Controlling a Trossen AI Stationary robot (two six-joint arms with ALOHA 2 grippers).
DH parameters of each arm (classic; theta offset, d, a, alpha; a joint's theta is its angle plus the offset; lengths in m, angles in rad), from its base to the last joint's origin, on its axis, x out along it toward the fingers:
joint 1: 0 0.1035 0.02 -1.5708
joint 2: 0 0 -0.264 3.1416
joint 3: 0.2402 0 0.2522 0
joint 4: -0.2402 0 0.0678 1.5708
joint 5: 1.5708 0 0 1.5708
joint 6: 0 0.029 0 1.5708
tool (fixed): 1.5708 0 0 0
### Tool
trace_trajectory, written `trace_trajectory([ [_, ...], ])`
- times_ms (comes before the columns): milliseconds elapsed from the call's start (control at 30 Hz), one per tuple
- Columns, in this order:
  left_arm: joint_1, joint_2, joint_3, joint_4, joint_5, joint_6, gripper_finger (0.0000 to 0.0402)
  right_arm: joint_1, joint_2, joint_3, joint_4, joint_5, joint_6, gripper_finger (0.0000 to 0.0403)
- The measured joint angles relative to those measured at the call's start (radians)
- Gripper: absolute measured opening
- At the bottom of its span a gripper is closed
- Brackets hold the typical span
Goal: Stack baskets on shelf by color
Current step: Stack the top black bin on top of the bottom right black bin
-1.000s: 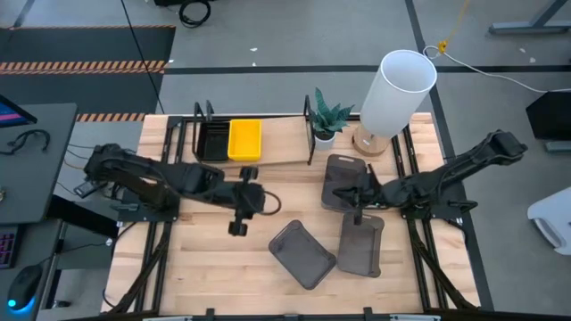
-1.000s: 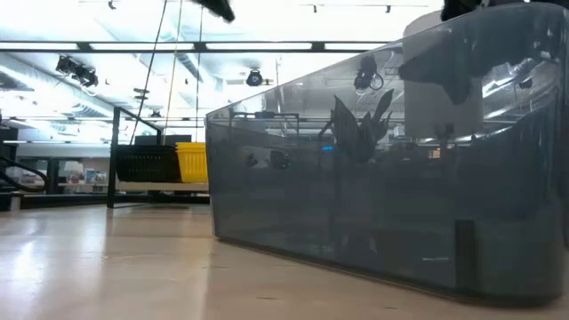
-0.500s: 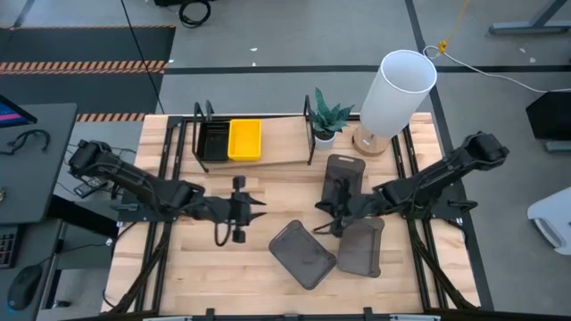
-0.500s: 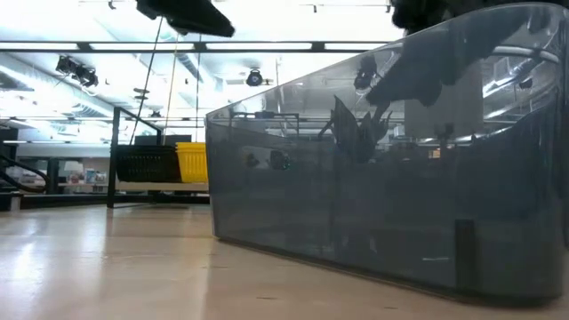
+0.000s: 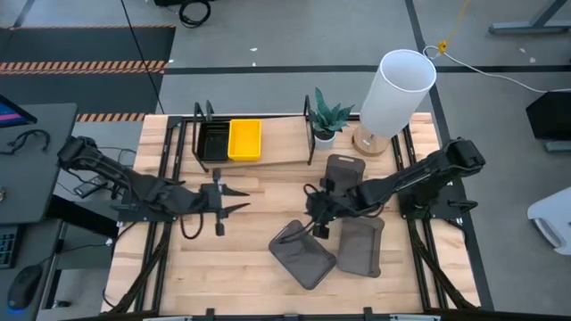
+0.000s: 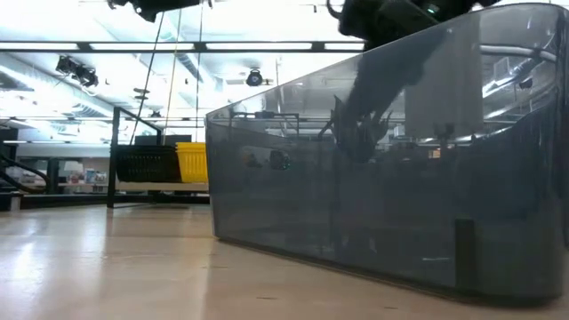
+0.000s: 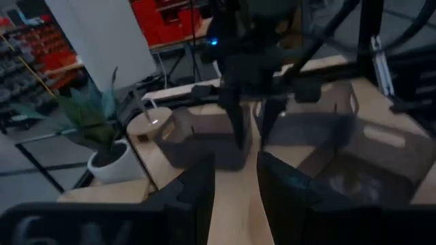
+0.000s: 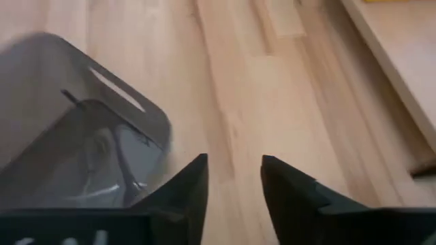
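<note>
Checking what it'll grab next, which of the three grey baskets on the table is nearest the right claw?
The tilted grey basket farthest left of the three; the right claw hovers open at its upper corner.

3 grey baskets point(image 5: 302, 253) off shelf point(image 5: 277, 150)

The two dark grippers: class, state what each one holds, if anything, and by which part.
Nothing is held. The left gripper and the right gripper are both open, with only bare wooden tabletop between their fingers.

yellow basket point(image 5: 244, 140): bright yellow
black basket point(image 5: 212, 141): black, mesh-sided
grey baskets point(image 5: 303, 254): dark translucent grey
worktop point(image 5: 259, 267): light wood grain
lamp shade point(image 5: 397, 91): white
plant point(image 5: 328, 114): green, white pot
</note>
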Motion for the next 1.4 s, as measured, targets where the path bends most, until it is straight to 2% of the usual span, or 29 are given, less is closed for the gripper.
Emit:
trace_trajectory([
  [167, -0.007, -0.069, -0.089, 0.096, -0.016, 0.044, 0.0116, -0.015, 0.062, 0.088, -0.037, -0.042, -0.058, 0.0177],
  [333, -0.013, -0.162, -0.159, 0.141, -0.025, 0.031, 0.0116, -0.038, 0.082, 0.165, -0.209, -0.04, -0.077, 0.0185],
  [533, -0.04, -0.314, -0.253, 0.14, -0.077, 0.013, 0.0116, -0.076, 0.08, 0.185, -0.433, -0.048, 0.01, 0.0184],
  [733, -0.041, -0.452, -0.348, 0.211, -0.141, 0.043, 0.0116, -0.075, 0.075, 0.184, -0.653, -0.073, 0.123, 0.0185],
  [933, -0.041, -0.579, -0.427, 0.25, -0.15, 0.064, 0.0116, -0.069, 0.075, 0.143, -0.651, -0.123, 0.131, 0.0185],
  [1167, -0.041, -0.673, -0.453, 0.256, -0.152, 0.074, 0.0116, -0.105, 0.075, 0.06, -0.619, -0.146, 0.105, 0.0171],
  [1300, -0.041, -0.682, -0.455, 0.255, -0.166, 0.077, 0.0117, -0.118, 0.075, 0.032, -0.558, -0.155, 0.055, 0.0145],
  [1400, -0.041, -0.682, -0.455, 0.254, -0.165, 0.044, 0.0117, -0.121, 0.075, 0.029, -0.528, -0.156, 0.03, 0.0109],
])
